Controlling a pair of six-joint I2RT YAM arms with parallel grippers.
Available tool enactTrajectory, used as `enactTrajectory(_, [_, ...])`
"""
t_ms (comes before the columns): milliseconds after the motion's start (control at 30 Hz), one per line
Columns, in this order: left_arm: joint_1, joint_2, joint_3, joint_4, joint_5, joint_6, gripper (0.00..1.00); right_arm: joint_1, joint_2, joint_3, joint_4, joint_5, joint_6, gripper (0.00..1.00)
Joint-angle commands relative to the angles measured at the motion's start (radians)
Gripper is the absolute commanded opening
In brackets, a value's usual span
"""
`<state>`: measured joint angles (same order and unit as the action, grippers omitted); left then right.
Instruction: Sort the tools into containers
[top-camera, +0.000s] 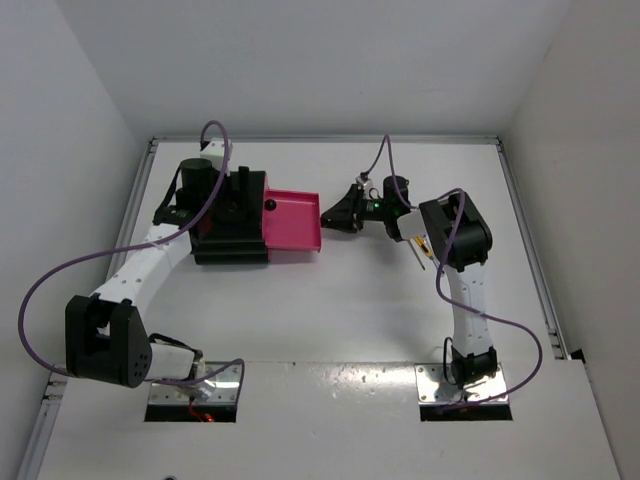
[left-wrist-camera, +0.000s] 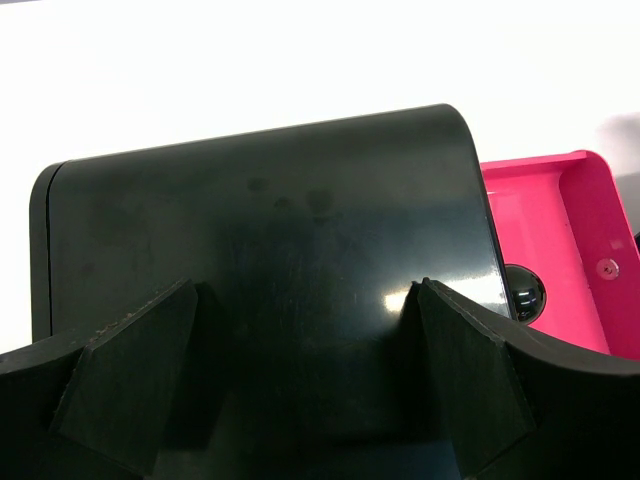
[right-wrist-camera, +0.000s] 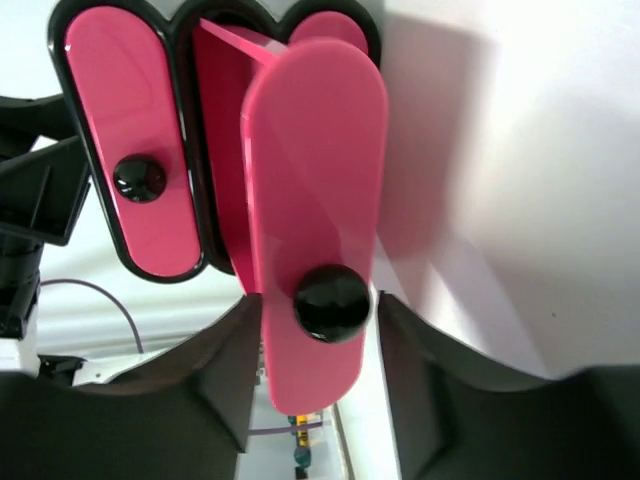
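Straddling the drawer knob (right-wrist-camera: 331, 302) with jaws apart, the right gripper (top-camera: 328, 213) sits just right of the pulled-out pink drawer (top-camera: 292, 222), whose travel runs left into the cabinet (left-wrist-camera: 300, 230) under the spread left gripper (left-wrist-camera: 305, 290).

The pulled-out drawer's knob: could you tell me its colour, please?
The knob is glossy black; the right wrist view shows it best.

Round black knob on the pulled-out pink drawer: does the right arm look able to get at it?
Probably yes: the right gripper is open, its fingers flanking the round black knob of the pink drawer, nothing in between.
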<state>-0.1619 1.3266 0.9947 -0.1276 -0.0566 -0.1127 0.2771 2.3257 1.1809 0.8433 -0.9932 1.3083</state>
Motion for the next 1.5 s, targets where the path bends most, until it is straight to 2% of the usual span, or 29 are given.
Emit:
enactTrajectory(0, [0.004,0.025,-0.045,-0.126,0.004,0.011,1.00,0.005,0.000,-0.004,0.010,0.014,-0.037,0.52])
enactTrajectory(100, [0.004,0.025,-0.045,-0.126,0.004,0.011,1.00,0.005,0.000,-0.004,-0.013,0.014,-0.046,0.62])
enactTrajectory(167, [0.004,0.025,-0.045,-0.126,0.004,0.011,1.00,0.005,0.000,-0.004,-0.013,0.025,-0.046,0.65])
enactTrajectory(300, [0.004,0.025,-0.045,-0.126,0.004,0.011,1.00,-0.007,-0.057,-0.041,-0.013,0.025,-0.070,0.66])
enactTrajectory(400, [0.004,0.025,-0.045,-0.126,0.004,0.011,1.00,-0.061,-0.155,-0.067,-0.097,0.013,-0.162,0.66])
enactTrajectory(433, [0.004,0.025,-0.045,-0.126,0.004,0.011,1.00,-0.096,-0.185,-0.067,-0.192,0.013,-0.203,0.65])
enactTrajectory(500, [0.004,0.016,-0.045,-0.126,0.004,0.021,1.00,-0.136,-0.250,-0.054,-0.350,0.001,-0.323,0.62])
enactTrajectory(533, [0.004,0.016,-0.045,-0.126,0.004,0.021,1.00,-0.156,-0.311,-0.035,-0.453,0.010,-0.503,0.61])
enactTrajectory(567, [0.004,0.016,-0.045,-0.126,0.004,0.021,1.00,-0.192,-0.340,0.023,-0.718,0.028,-0.620,0.60])
enactTrajectory(600, [0.004,0.007,-0.045,-0.126,0.004,0.021,1.00,-0.208,-0.365,0.055,-0.848,0.101,-0.858,0.57])
enactTrajectory(667, [0.004,0.006,-0.045,-0.126,0.004,0.021,1.00,-0.240,-0.436,0.101,-1.090,0.206,-1.045,0.53])
enactTrajectory(767, [-0.005,0.006,-0.045,-0.116,0.014,0.021,1.00,-0.259,-0.489,0.120,-1.211,0.443,-1.263,0.43])
enactTrajectory(800, [-0.005,0.006,-0.045,-0.116,0.014,0.021,1.00,-0.259,-0.500,0.120,-1.236,0.477,-1.344,0.40])
enactTrajectory(933, [-0.005,0.016,-0.045,-0.116,0.014,0.011,1.00,-0.259,-0.491,0.129,-1.296,0.568,-1.478,0.36])
enactTrajectory(1033, [-0.005,0.016,-0.045,-0.107,0.023,0.011,1.00,-0.259,-0.471,0.118,-1.310,0.582,-1.520,0.34])
enactTrajectory(1467, [-0.005,0.034,-0.045,-0.107,0.023,0.011,1.00,-0.207,-0.371,0.143,-1.310,0.686,-1.529,0.34])
